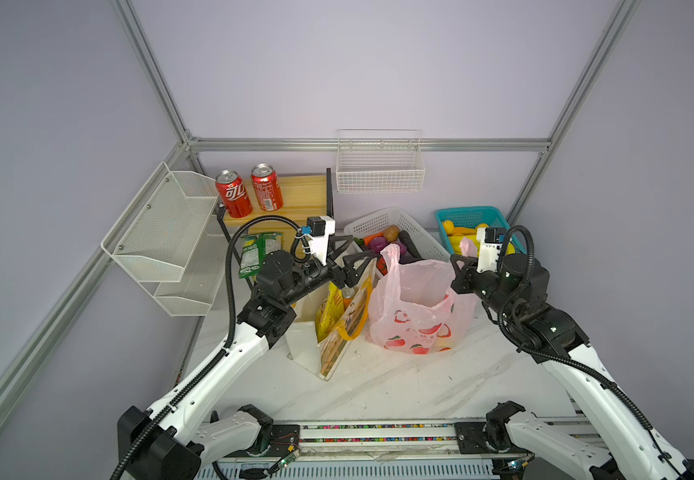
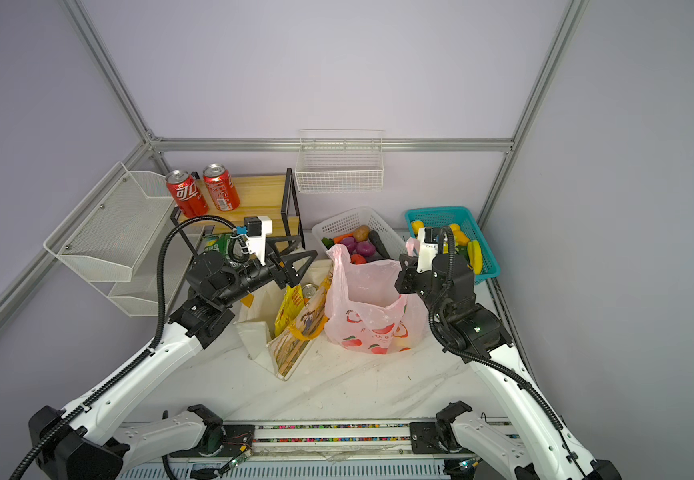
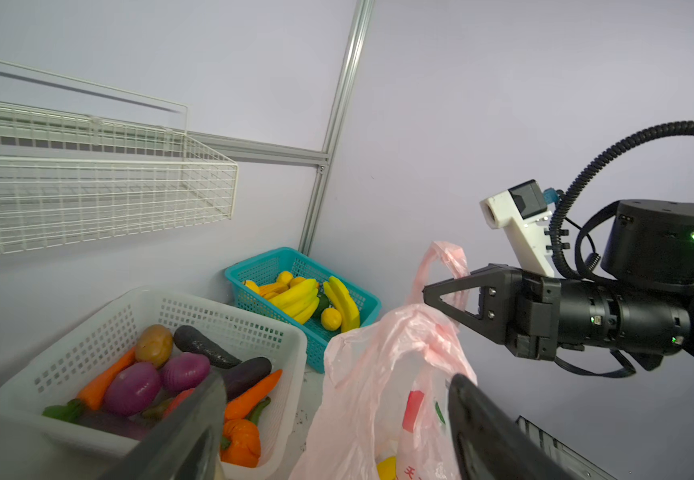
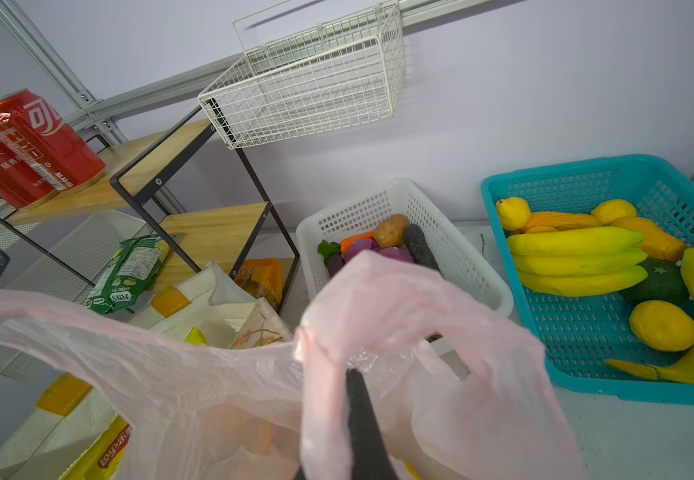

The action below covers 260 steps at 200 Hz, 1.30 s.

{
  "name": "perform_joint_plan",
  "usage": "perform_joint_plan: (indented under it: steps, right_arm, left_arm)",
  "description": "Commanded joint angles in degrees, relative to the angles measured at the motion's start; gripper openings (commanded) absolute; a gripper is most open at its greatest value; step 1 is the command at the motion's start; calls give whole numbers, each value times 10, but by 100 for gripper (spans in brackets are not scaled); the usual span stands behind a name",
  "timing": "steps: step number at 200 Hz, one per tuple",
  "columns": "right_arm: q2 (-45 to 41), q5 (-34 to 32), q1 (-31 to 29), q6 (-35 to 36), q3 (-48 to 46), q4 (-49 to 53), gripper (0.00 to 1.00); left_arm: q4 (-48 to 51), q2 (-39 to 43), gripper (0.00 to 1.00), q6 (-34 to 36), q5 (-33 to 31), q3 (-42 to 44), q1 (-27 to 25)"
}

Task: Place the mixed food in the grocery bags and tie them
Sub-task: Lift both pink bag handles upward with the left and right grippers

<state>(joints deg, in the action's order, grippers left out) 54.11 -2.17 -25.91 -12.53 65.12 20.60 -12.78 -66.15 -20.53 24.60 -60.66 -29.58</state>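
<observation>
Although it is only thin film, the pink plastic bag (image 1: 415, 316) stands upright on the white marbled table (image 1: 399, 386), right of centre in both top views; it is translucent and crinkled, printed with red peaches, its mouth gaping and a loop handle rising at each side of the mouth; just beside it on the left stands the canvas tote (image 1: 337, 349), cream cloth with flat sides, a printed panel facing the pink bag and a yellow-orange strap handle drooping over that panel; whether the two bags touch I cannot tell; inside the tote stands the yellow crisp packet (image 1: 328, 309), glossy puffed foil with red lettering, its top above the tote's rim; next to it in the tote is the soda can (image 2: 308, 289), a metal cylinder of which little but the silver top shows; at the bottom of the pink bag a small round yellow-orange fruit (image 3: 386, 467) shows, how many lie there being hidden; the left gripper (image 1: 364, 248) hovers over the tote's mouth, its black triangular fingers spread wide with nothing gripped, the pink bag's nearer handle just beside it; the right gripper (image 1: 457, 264) is pinched together on the farther handle, the film bunched around its fingers (image 4: 361, 415) in the right wrist view
</observation>
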Motion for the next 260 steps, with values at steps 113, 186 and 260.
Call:
perform_joint_plan:
  steps: [113, 186, 260]
  right_arm:
    - [21, 7, 2, 23, 25, -20, 0]
    - [28, 4, 3, 28, 30, -16, 0]
    - [50, -75, 4, 44, 52, 6, 0]
  left_arm:
    - [90, -100, 98, 203, 105, -187, -54]
    - [173, -137, 74, 323, 81, -251, -76]
    - [68, -116, 12, 197, 57, -195, -77]
